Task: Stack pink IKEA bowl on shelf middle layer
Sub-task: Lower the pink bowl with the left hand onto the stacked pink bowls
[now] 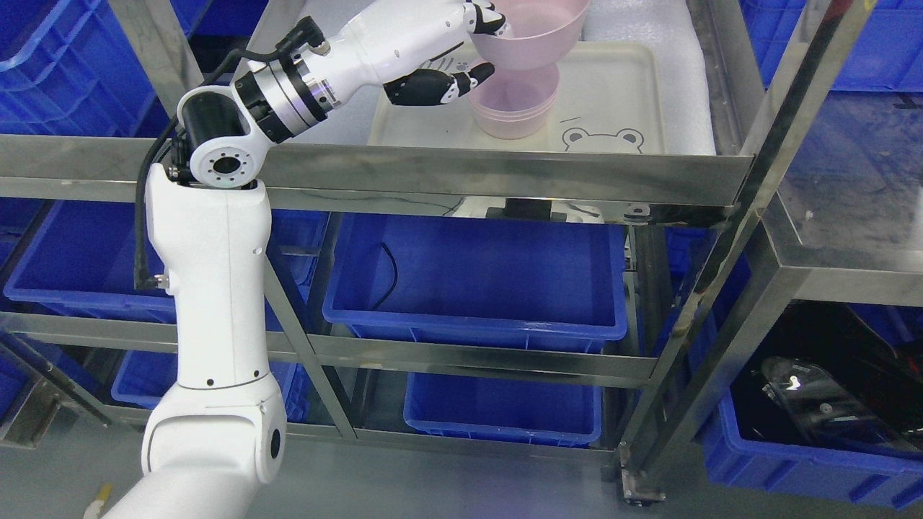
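Pink bowls (513, 108): the left hand (461, 50) pinches the rim of the upper bowl (530, 32), apparently just above the nested lower ones, on one tray (613, 94).

A steel shelving rack (505, 176) with shiny rails and angled posts fills the scene. Deep blue plastic bins (476, 281) sit on its lower levels, and more blue bins stand behind and to the right. Below lies a smooth grey floor (447, 483), evenly lit.
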Robot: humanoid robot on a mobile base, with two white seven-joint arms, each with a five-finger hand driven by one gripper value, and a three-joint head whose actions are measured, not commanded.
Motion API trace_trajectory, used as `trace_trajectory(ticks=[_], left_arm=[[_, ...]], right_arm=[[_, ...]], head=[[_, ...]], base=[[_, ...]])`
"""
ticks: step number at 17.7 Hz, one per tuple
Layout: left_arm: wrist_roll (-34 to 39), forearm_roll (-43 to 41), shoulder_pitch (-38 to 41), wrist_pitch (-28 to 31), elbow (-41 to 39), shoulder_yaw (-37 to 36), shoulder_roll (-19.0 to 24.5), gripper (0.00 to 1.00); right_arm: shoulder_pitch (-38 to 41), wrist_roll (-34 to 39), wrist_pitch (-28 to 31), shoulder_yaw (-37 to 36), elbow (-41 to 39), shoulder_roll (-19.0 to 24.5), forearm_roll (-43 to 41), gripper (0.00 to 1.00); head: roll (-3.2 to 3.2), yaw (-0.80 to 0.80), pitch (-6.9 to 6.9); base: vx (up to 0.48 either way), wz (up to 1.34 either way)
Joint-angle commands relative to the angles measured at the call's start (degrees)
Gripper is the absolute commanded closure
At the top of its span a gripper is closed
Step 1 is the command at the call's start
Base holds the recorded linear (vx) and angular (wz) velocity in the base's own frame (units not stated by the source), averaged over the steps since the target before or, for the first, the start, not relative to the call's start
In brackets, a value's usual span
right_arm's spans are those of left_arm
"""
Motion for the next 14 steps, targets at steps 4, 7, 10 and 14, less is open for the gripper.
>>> trace_trajectory(ticks=[4, 7, 10, 14], left_arm=[[-3.3, -8.7, -1.8, 0.0, 6.1, -3.2, 4.2, 0.97], [-3.0, -12.0, -5.5, 0.0, 10.4, -5.9, 1.2, 0.97], [-3.1, -14.4, -7.9, 0.0, 13.3, -7.6, -0.7, 0.97], [-3.4, -15.5, -7.7, 0.0, 13.7, -9.7, -0.7, 0.97]], right_arm=[[1.3, 0.0, 0.0, 0.0, -1.0, -1.0, 0.0, 0.0], [1.3, 0.0, 0.0, 0.0, -1.0, -1.0, 0.0, 0.0], [1.3, 0.0, 0.0, 0.0, -1.0, -1.0, 0.0, 0.0], [1.3, 0.0, 0.0, 0.0, -1.0, -1.0, 0.0, 0.0]], head=[[0.0, 0.0, 0.0], [0.0, 0.0, 0.0], [0.0, 0.0, 0.0], [0.0, 0.0, -0.01]], base=[[0.081, -0.07], [0.057, 0.0], [0.036, -0.01], [0.008, -0.01]])
